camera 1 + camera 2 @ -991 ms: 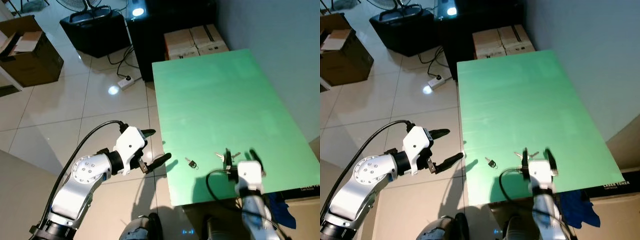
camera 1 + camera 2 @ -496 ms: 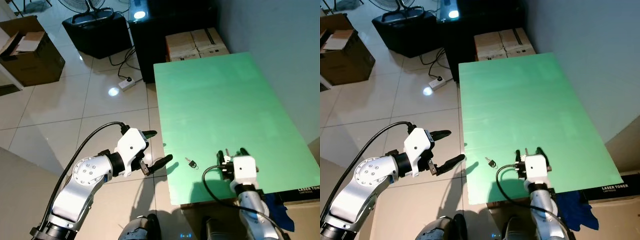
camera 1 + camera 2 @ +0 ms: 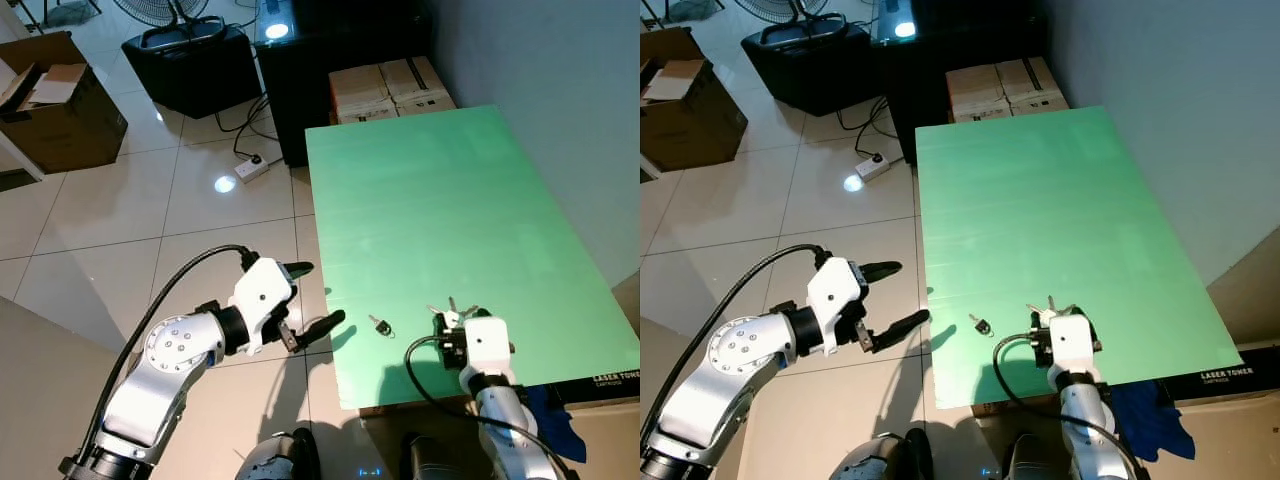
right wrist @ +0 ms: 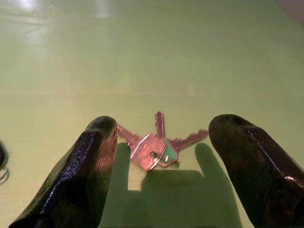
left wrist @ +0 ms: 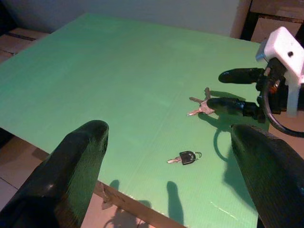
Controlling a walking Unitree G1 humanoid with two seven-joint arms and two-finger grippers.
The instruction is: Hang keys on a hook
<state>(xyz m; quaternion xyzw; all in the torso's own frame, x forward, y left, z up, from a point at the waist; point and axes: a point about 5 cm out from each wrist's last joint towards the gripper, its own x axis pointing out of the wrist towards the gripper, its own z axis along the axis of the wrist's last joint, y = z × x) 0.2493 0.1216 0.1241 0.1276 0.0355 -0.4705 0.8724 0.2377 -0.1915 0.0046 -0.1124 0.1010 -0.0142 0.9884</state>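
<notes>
you're early on: right gripper (image 4: 159,156) is spread wide w/ the bunch of keys (image 4: 156,145) lying on the green table (image 3: 430,200) btwn its jaws, not gripped yet. left gripper (image 3: 305,300) also released, off the table edge. pick-up & hanging still to do.

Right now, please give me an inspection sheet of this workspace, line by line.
Surface: green table, flat.
Job's things: key bunch on the table's near edge; small black key lying apart from it; no hook seen.
Clutter: nothing seen on the table.
Grippers: right gripper open, fingers either side of the key bunch; left gripper open, over the floor beside the table.
Cables: black cable on the left arm; power strip on the floor.
Surroundings: cardboard boxes, tiled floor.
</notes>
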